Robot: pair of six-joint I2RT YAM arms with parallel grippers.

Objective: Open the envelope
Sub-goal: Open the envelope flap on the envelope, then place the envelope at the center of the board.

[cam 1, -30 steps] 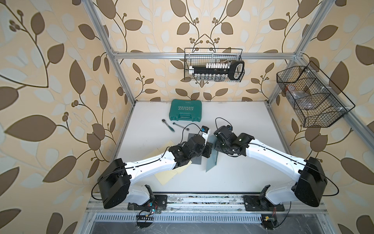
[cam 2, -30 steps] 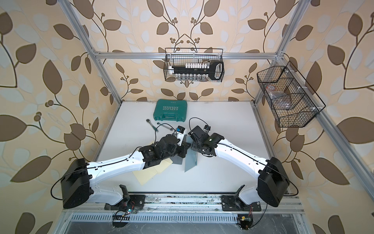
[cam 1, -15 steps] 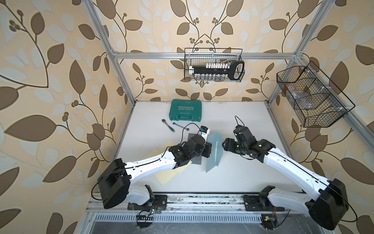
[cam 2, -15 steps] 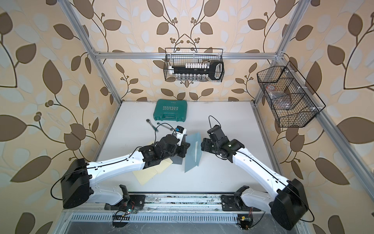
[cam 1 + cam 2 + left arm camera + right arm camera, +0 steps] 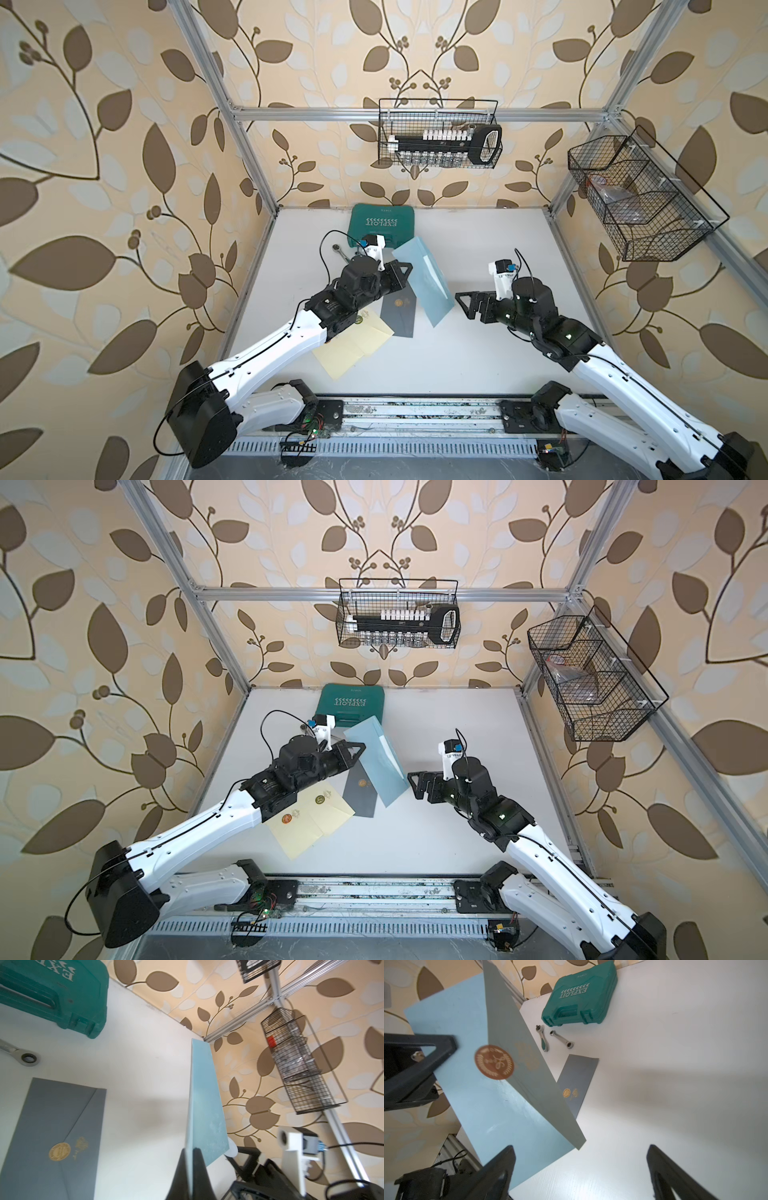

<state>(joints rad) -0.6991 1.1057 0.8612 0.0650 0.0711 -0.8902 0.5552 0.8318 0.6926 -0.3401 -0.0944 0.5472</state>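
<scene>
A light blue envelope (image 5: 424, 282) (image 5: 380, 762) hangs above the table, and my left gripper (image 5: 409, 268) (image 5: 189, 1150) is shut on its edge. The right wrist view shows its grey-green flap (image 5: 527, 1080) standing out from the body (image 5: 483, 1109), with a round copper seal (image 5: 494, 1062) stuck on the flap. My right gripper (image 5: 463, 305) (image 5: 580, 1147) is open just to the right of the envelope, with nothing between its fingers and clear of the paper.
A dark grey sealed envelope (image 5: 399, 311) lies flat under the lifted one, and two cream envelopes (image 5: 357, 340) lie beside my left arm. At the back are a green tool case (image 5: 380, 226) and two small wrenches (image 5: 544, 1041). Wire baskets (image 5: 438, 133) (image 5: 636, 195) hang on the walls.
My right gripper has let go at the envelope, opened wide and drawn back to the right. The left gripper has kept its hold, and the envelope has swung up toward the back.
</scene>
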